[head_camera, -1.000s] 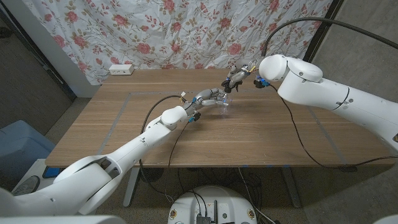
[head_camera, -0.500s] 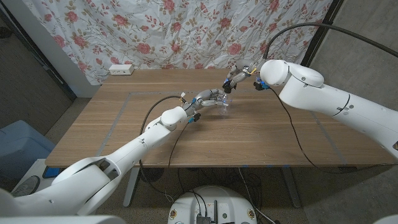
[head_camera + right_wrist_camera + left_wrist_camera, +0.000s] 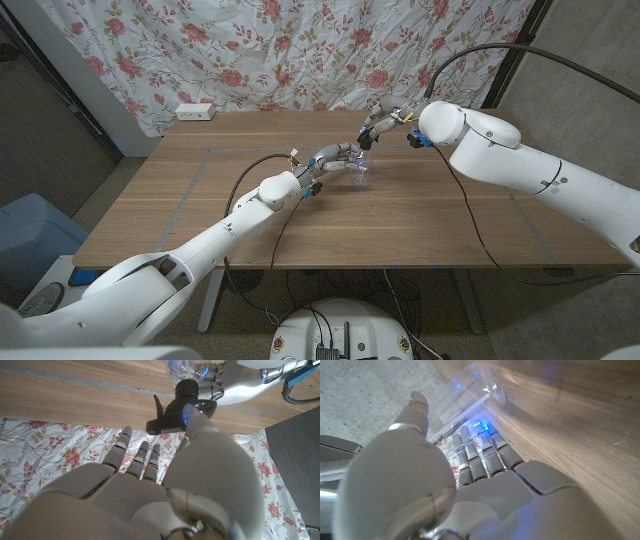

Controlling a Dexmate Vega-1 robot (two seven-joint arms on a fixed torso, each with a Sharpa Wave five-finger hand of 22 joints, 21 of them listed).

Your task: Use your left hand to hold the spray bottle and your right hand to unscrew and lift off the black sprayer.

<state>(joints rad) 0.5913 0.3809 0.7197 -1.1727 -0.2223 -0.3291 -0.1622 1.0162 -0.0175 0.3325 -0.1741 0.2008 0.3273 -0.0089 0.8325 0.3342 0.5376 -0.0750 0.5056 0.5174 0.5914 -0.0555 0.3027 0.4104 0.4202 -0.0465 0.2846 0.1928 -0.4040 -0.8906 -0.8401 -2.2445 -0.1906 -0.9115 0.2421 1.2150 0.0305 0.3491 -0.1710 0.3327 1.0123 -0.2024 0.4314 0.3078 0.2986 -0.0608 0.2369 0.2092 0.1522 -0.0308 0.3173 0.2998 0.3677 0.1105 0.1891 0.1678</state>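
Head view: near the worktop point(image 3: 200, 200) centre, the left hand point(image 3: 335, 157) gripped the clear spray bottle point(image 3: 361, 172), standing upright. The right hand point(image 3: 380, 124) hovered directly above it, thumb touching the black sprayer point(image 3: 176, 409), other fingers spread, not gripping.

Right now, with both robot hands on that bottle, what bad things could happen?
1. The right hand meets the black sprayer with just a thumb tip, other fingers spread, so it might slip while twisting.
2. The clear spray bottle looks smooth in the left hand; it could spin along with the cap instead of loosening.
3. Both hands crowd together above the wooden table, so their fingers might bump.
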